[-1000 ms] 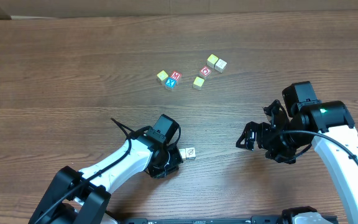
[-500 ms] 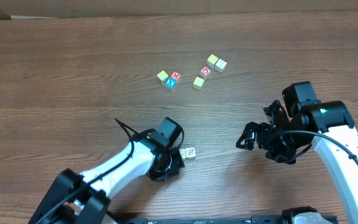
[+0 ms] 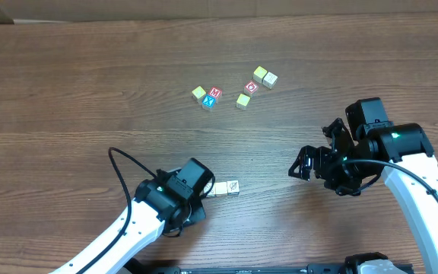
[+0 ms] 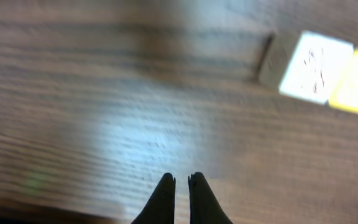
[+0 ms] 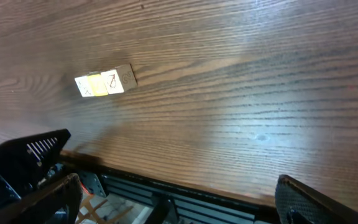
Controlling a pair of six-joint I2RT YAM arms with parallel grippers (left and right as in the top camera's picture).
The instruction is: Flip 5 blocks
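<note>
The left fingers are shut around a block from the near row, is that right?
No. The left fingers are shut but empty: the left wrist view shows them pinched together over the bare table, with the row of blocks lying clear ahead.

Left arm pulls back from the front blocks

The left gripper [image 3: 201, 199], jaws together, now sits farther toward the near-left edge than a second ago. It now covers only part of the leftmost front block, so the one it hid beside the marked cube shows.
</note>
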